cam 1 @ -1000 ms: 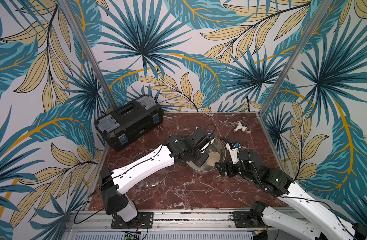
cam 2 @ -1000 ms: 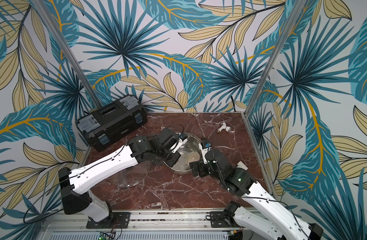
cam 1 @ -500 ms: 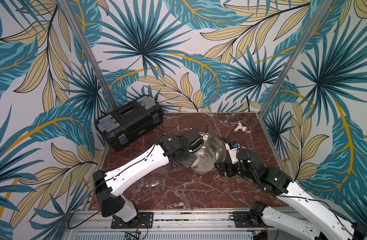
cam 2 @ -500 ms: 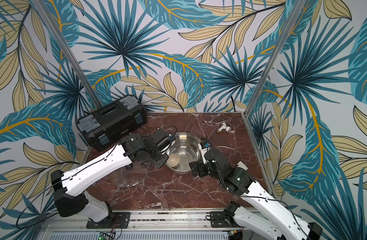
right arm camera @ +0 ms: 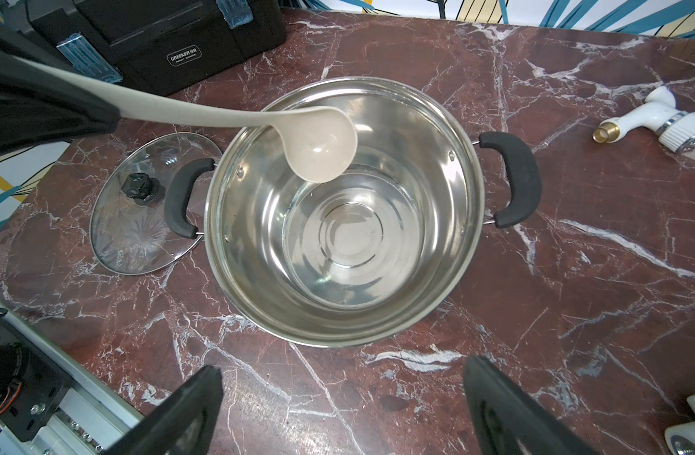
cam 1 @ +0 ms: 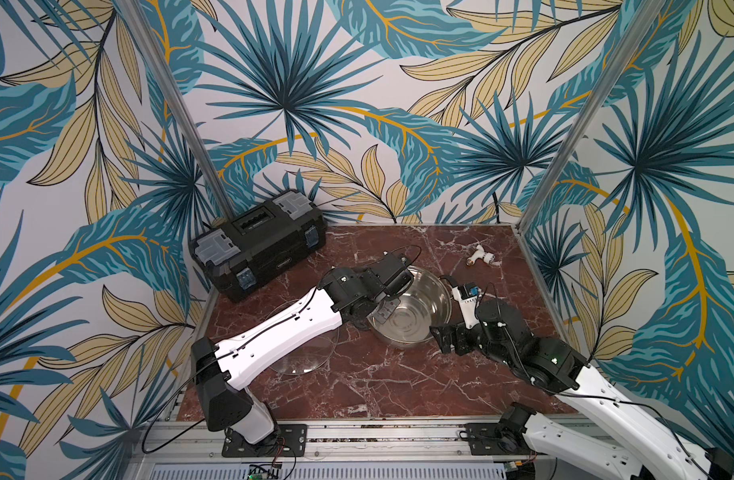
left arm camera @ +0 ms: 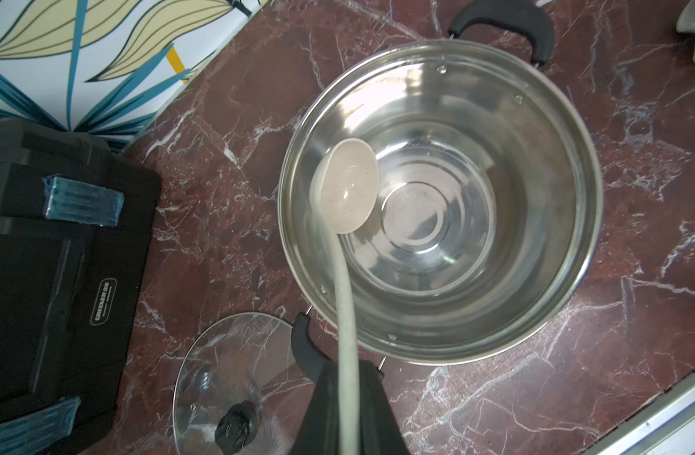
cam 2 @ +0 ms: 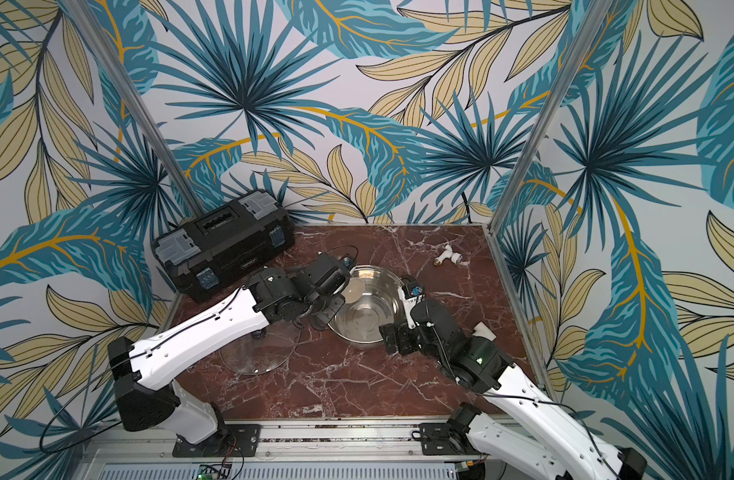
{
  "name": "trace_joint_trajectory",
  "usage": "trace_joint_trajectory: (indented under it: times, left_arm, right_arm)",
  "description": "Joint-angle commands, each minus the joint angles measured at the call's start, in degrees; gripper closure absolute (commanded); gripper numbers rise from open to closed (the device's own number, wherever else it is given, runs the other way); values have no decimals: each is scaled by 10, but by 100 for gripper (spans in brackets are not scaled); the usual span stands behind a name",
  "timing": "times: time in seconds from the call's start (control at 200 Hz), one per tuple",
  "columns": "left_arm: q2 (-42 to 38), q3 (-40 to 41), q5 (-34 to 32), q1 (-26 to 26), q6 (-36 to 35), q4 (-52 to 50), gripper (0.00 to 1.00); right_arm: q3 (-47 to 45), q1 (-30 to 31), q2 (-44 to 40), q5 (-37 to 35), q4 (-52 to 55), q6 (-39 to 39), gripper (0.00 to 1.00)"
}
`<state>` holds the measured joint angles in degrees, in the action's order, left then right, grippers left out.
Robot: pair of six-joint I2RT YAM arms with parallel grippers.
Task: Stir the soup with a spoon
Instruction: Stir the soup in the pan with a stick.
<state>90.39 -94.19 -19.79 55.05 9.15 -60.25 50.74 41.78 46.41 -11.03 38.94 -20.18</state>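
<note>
Your left arm has been pulling back toward its own side, and the ladle (right arm camera: 322, 149) bowl is now hanging by the pot (right arm camera: 243, 244) wall rather than mid-pot. Nearest you, right tool (right arm camera: 342, 366) is hovering just short of the pot, jaws spread wide, gripping nothing. Pot is standing mid-bench (cam 1: 378, 382). Left tool (left arm camera: 348, 378) is clamping tight on the ladle handle. Glass lid (right arm camera: 141, 220) is lying flat beside the pot's handle. Toolbox (cam 1: 257, 241) and pipe fitting (cam 1: 479, 255) are sitting at the back.

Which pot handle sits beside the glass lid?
The handle on the ladle's side, right by the lid's rim; the opposite handle faces the white pipe fitting.
</note>
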Motion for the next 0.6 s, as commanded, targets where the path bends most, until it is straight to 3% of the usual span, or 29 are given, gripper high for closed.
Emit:
trace_joint_trajectory:
  times: [0.0,0.311,0.596]
  left_arm:
    - [0,15,17,12,-7,67,100]
    - [-12,49,110,21,16,123,100]
    - [-47,63,170,20,25,68,100]
  right_arm:
    - [-6,1,-10,-9,7,-7,1]
    - [-1,1,-12,-7,15,-8,0]
    - [3,1,-3,-2,11,-8,0]
